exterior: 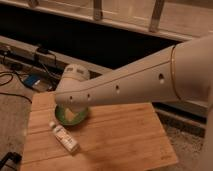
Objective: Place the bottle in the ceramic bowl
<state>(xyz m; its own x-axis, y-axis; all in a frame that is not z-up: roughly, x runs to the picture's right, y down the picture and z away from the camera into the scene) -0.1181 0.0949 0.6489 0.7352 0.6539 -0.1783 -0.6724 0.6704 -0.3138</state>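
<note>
Approach step: the gripper hides behind the arm over the bowl; I cannot tell its state. Next, reach the bottle.

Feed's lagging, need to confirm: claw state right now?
Claw: over the bowl, state cannot be told; bottle lies on the table.

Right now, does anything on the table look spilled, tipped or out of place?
The bottle lies on its side on the wooden table, just in front of the ceramic bowl, not in it. Nothing spilled or broken shows. The gripper, at the arm's end, is above the bowl and hides part of it.
</note>
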